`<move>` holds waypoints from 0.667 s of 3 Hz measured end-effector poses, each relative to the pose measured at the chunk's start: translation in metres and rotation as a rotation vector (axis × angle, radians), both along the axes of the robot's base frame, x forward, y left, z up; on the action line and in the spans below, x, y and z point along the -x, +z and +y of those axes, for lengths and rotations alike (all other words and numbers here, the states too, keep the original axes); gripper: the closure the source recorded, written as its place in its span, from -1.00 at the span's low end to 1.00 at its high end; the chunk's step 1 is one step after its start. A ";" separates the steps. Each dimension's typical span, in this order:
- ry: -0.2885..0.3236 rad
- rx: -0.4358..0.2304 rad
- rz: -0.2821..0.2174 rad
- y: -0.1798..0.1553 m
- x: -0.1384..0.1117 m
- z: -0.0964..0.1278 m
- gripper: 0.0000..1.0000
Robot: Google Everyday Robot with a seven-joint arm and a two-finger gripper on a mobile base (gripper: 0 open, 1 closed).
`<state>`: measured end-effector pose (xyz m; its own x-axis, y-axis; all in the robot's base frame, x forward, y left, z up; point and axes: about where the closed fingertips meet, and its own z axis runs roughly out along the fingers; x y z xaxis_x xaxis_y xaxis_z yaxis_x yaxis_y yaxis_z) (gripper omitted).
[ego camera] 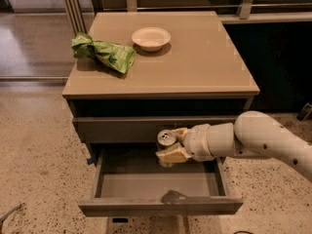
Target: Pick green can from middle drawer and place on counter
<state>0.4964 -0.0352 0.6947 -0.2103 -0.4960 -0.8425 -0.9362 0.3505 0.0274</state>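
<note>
The green can (pixel 166 139) sits upright between the jaws of the gripper (pixel 168 145), its silver top and pull tab facing up and most of its dark body hidden behind the nearer tan finger (pixel 171 155). The jaws are closed on the can, one finger on each side of it.

Directly under the jaws lies the open middle drawer (pixel 161 206), pulled out toward the camera. A dark shadow (pixel 172 196) falls on its floor below and a little in front of the jaws. The can is held above that floor, not resting on it. Just behind the jaws is the closed front of the drawer above (pixel 122 129).

The white arm (pixel 263 140) reaches in from the right of the jaws. Above and beyond the jaws spreads the tan counter (pixel 204 62). On it, up and to the left of the jaws, lies a crumpled green snack bag (pixel 105 52). A shallow pale bowl (pixel 151 38) stands almost straight beyond the jaws, near the bag but apart from it. Speckled floor (pixel 34 145) lies well to the left of the jaws.
</note>
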 end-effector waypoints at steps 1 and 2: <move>0.004 0.012 -0.015 0.003 0.000 0.001 1.00; 0.011 -0.009 0.001 0.016 -0.002 0.001 1.00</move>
